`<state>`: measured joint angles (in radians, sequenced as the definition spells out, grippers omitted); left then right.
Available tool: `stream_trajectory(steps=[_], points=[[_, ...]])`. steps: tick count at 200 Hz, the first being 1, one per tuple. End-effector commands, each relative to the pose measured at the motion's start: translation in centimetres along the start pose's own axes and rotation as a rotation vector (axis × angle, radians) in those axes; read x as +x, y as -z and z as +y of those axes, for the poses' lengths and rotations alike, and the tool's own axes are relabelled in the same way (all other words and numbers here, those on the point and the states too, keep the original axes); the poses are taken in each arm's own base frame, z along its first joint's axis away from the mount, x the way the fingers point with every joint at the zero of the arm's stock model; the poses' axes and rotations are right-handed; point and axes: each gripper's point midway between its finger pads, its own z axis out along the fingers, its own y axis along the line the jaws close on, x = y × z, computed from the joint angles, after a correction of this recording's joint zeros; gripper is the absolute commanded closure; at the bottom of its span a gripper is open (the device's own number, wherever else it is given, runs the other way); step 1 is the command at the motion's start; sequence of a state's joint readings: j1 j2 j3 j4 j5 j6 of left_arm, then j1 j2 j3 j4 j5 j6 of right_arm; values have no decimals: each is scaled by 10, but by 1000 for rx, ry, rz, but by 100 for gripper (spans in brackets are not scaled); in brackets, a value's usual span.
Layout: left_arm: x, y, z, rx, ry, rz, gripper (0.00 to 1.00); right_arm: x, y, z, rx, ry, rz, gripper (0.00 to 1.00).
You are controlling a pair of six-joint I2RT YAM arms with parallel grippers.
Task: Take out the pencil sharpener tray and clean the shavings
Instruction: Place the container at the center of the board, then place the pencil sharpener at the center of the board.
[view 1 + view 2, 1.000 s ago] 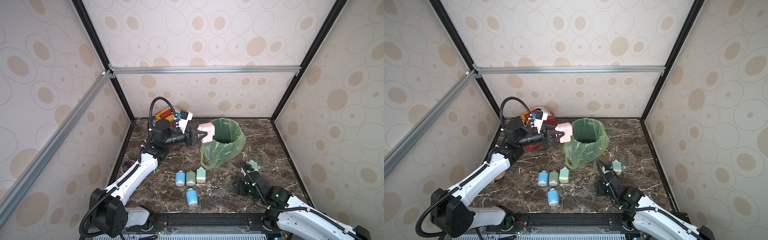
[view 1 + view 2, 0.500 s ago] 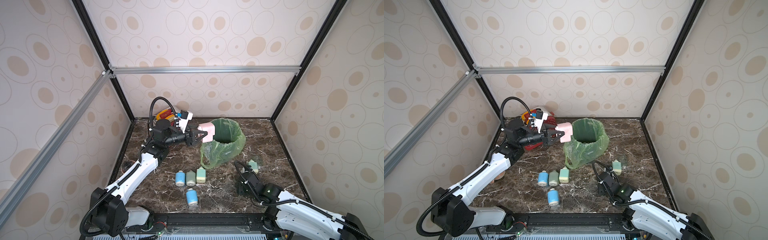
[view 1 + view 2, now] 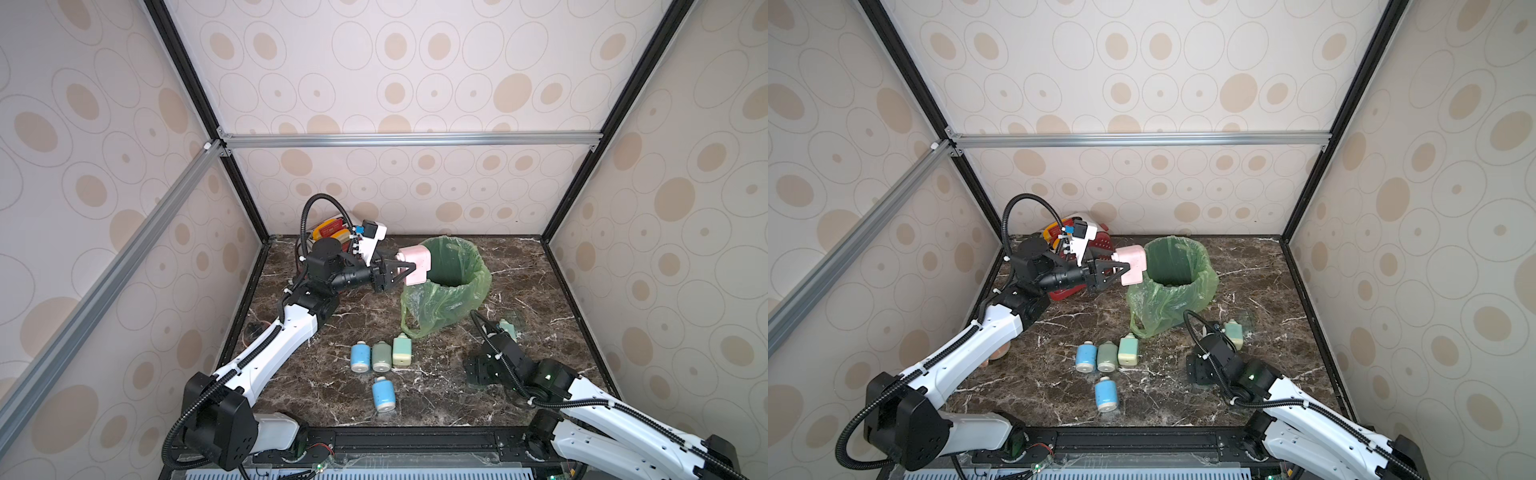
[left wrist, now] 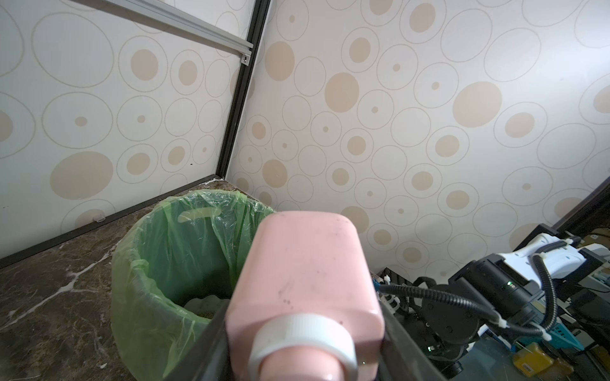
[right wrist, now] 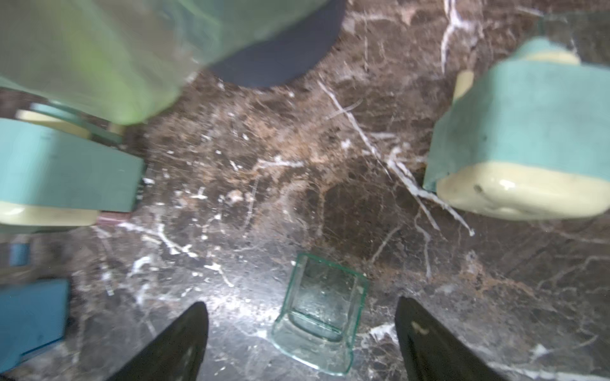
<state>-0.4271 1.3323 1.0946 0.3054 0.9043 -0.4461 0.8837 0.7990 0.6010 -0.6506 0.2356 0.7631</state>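
Note:
A pink pencil sharpener point(image 3: 415, 264) point(image 3: 1133, 264) point(image 4: 303, 280) hangs at the rim of the green-bagged bin point(image 3: 453, 266) point(image 3: 1173, 266) point(image 4: 171, 257), its white collar toward the wrist. My left gripper point(image 3: 405, 272) point(image 3: 1121, 270) point(image 4: 303, 330) is shut on it. A clear, green-tinted tray point(image 5: 321, 313) lies on the marble table. My right gripper point(image 3: 482, 372) point(image 3: 1200, 370) point(image 5: 301, 305) hovers low over it, open, with a gap on each side of the tray. In both top views the right gripper hides the tray.
Three more sharpeners stand in a row point(image 3: 380, 356) point(image 3: 1106, 356), with a blue one point(image 3: 383, 394) in front and a pale green one point(image 3: 508, 328) point(image 5: 528, 132) beside my right gripper. A red and yellow object point(image 3: 1096, 245) sits at the back left corner.
My right gripper has opened and let go of the tray, which now lies free on the table. The left arm and the pink sharpener have stayed put.

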Motion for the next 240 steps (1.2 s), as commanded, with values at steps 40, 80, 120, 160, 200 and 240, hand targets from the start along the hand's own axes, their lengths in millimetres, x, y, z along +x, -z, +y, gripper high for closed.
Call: stream_trajectory(steps=[40,80,120,160,200,240], points=[[-29,-6,-53,280,-62,-23,100,-78,92,82,-521,118,-40,0],[7,-21,-87,471,-51,149,100,-126,164,127,-926,126,-130,0],[25,-20,-107,567,-48,227,100,-146,196,134,-1082,145,-149,0],[33,-18,-118,615,-49,262,100,-154,200,135,-1167,147,-129,0],[39,-18,-125,642,-44,288,100,-155,196,141,-1257,170,-112,3],[42,-19,-125,642,-41,296,100,-155,194,142,-1265,178,-102,15]])
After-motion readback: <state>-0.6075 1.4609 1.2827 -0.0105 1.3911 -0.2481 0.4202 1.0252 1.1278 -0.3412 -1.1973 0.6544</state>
